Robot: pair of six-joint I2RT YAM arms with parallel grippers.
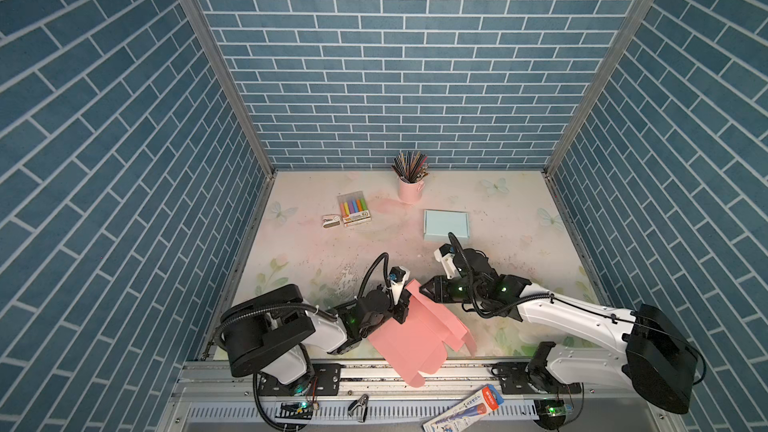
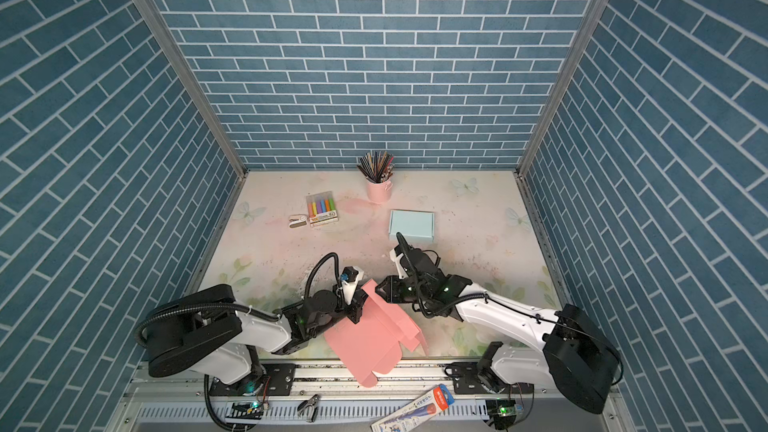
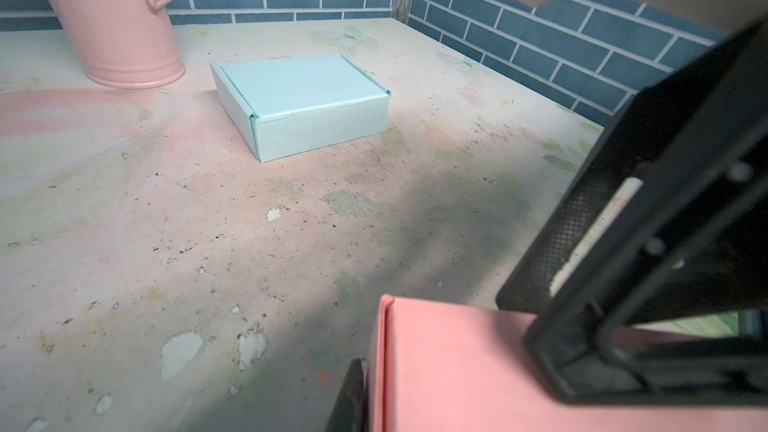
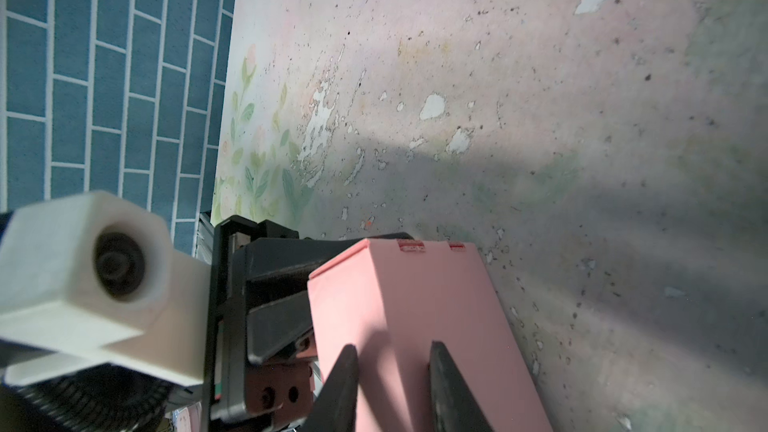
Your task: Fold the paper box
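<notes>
Right wrist view: left fingers [image 4: 278, 326] pinch paper box [image 4: 399, 297] edge; right fingers [image 4: 340, 392] spread, tips at its raised panel.

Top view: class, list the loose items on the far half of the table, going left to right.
small white box → marker pack → pencil cup → blue box

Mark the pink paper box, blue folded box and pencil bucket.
pink paper box [image 1: 404, 342], in a top view, flat main panel
blue folded box [image 1: 446, 224], in a top view, lid centre
pencil bucket [image 1: 409, 193], in a top view, side wall
</notes>
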